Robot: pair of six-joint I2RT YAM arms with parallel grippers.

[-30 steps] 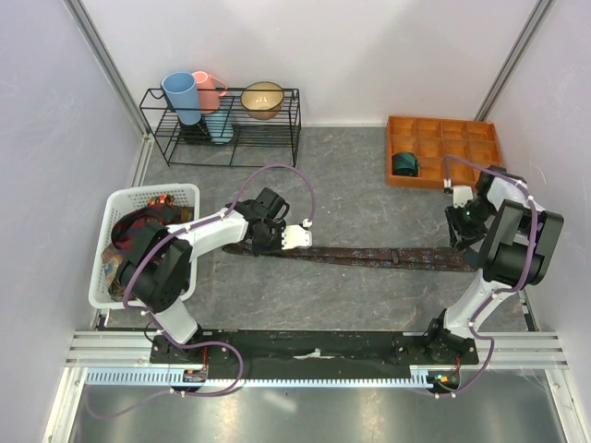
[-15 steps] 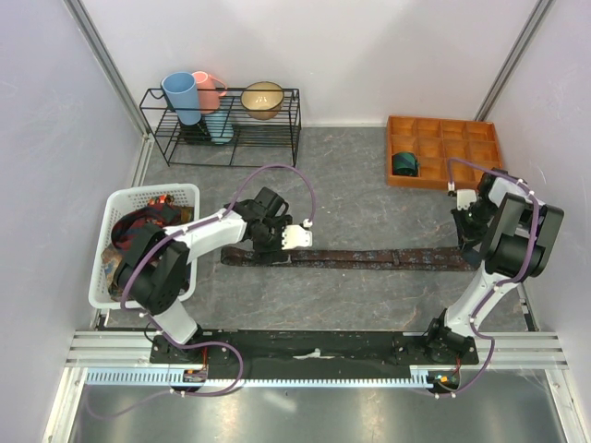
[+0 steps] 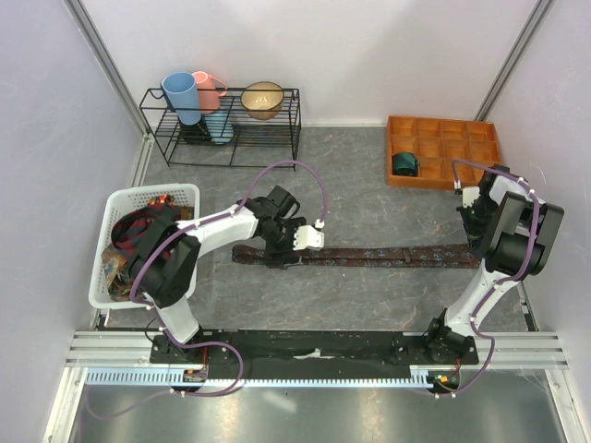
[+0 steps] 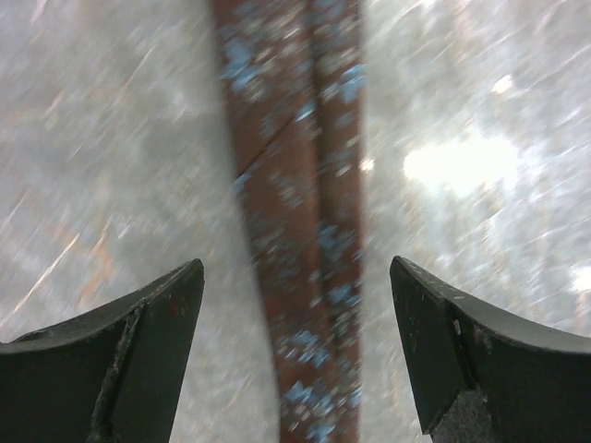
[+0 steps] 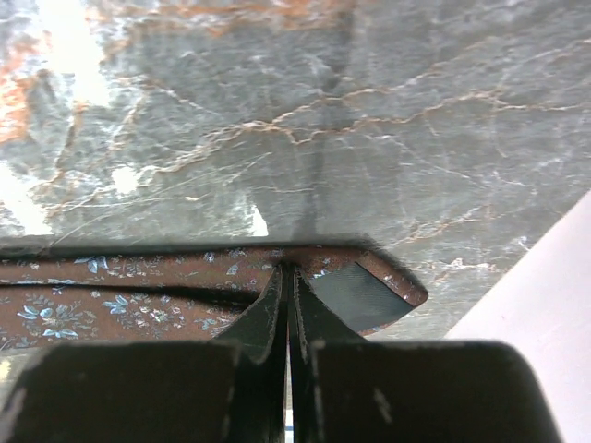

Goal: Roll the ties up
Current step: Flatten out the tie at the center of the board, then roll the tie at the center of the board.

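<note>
While the maroon tie (image 3: 388, 256) lies flat across the table (image 3: 369, 198) betw. both arms, my L gripper (image 4: 295, 262) hangs spread wide w/ the tie running down the gap, clear of both fingers; my R gripper (image 5: 287, 273) is pinched on its right end.

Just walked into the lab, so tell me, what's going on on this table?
Two robot arms are handling a long maroon-brown cloth tie with blue flowers, laid flat across the grey table. The right gripper is shut on its right tip; the left gripper hangs open near the other end. It isn't rolled yet. More ties sit in the white plastic basket.
</note>
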